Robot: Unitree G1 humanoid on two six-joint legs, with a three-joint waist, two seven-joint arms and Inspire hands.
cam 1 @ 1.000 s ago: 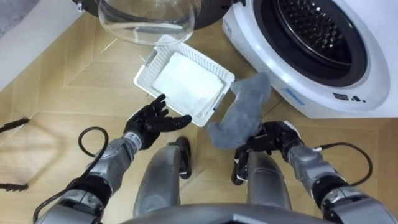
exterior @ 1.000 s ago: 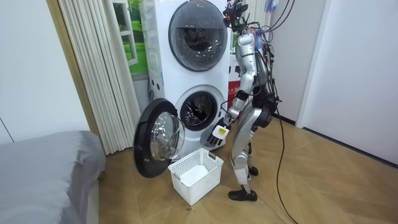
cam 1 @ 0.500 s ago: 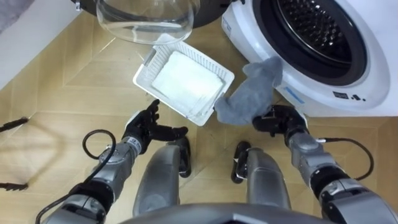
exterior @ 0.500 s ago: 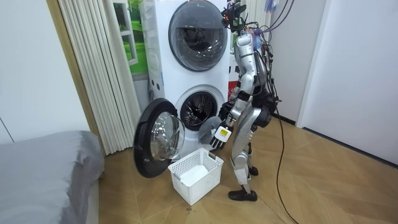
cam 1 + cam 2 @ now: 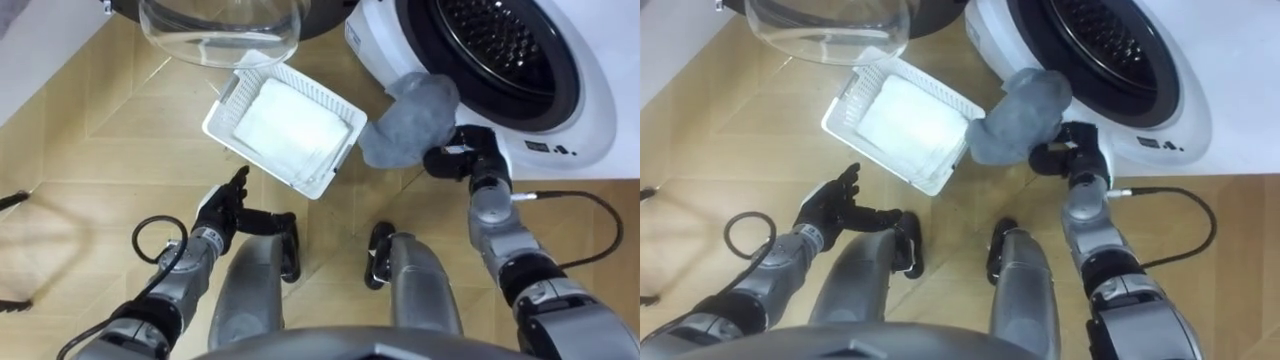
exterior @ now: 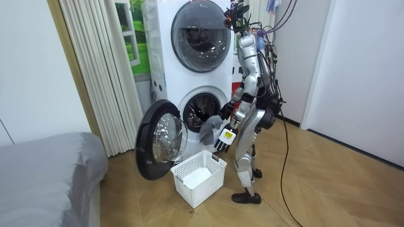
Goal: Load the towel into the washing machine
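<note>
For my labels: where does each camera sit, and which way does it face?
Left eye view: on the head, facing down at basket, towel and washer; left hand and right hand show.
Right eye view: beside it, same scene.
Room view: off in the room, facing the washer; whole robot shows.
Shared: towel held at the washer's opening.

The basket [image 5: 228, 97] lies left of the washing machine [image 5: 600, 100], the machine's door [image 5: 220, 30] behind it; the towel [image 5: 410, 120] is just before the machine's opening.
</note>
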